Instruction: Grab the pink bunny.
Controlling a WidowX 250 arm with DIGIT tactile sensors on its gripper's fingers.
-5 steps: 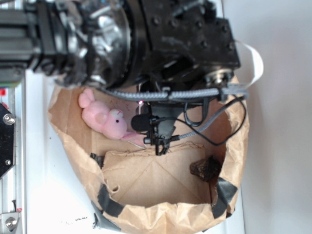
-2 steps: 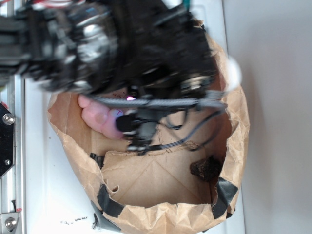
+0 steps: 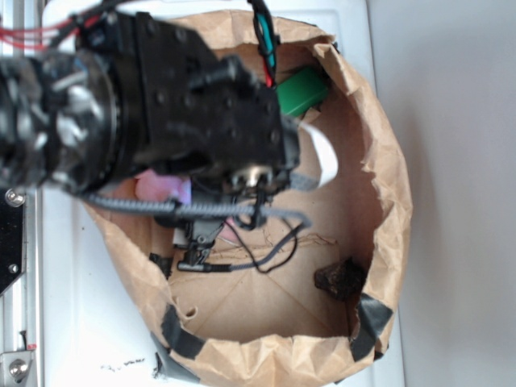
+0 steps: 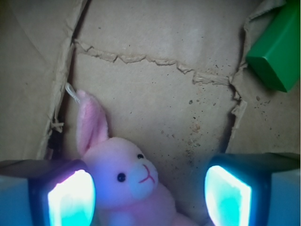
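- Inside the crumpled brown paper bag (image 3: 379, 201) that lies on the white tabletop (image 3: 72, 298), the black robot gripper (image 4: 149, 197) hangs low, its two glowing pads spread wide.
- Between those pads, close against the left one, lies the small fuzzy pink plush bunny (image 4: 127, 181), face up, untouched by the right pad.
- From outside, only a pink patch of it (image 3: 164, 188) shows under the arm, toward the tabletop's left edge.
- Toward the far edge sits a green rectangular block (image 3: 302, 90), well apart from the bunny.
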